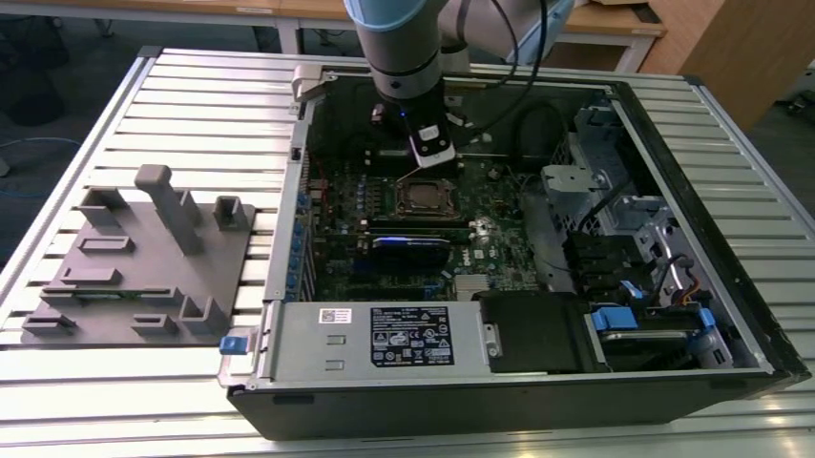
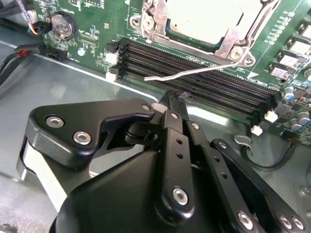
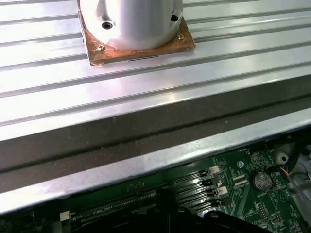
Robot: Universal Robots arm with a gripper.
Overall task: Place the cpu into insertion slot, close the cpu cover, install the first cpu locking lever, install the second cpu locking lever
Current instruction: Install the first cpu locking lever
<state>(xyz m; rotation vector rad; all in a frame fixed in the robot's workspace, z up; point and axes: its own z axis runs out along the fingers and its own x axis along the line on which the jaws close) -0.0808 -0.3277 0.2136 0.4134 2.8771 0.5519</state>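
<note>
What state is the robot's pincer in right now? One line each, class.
Pincer: closed, holding nothing.

Exterior view sits high, looking steeply down on the open computer case (image 1: 510, 405) and the slatted table (image 1: 191, 86) under it. Second wrist view is tucked right behind the end effector (image 2: 171, 104), close over the memory slots (image 2: 204, 82). First wrist view faces outward across the table toward the arm's base (image 3: 131, 24). Both wrist views share the memory slots and coin battery (image 2: 63, 24).

Grey arm (image 1: 405, 59), blue collar (image 1: 382, 16); black end effector (image 2: 171, 99), silver screws (image 2: 180, 195).
</note>
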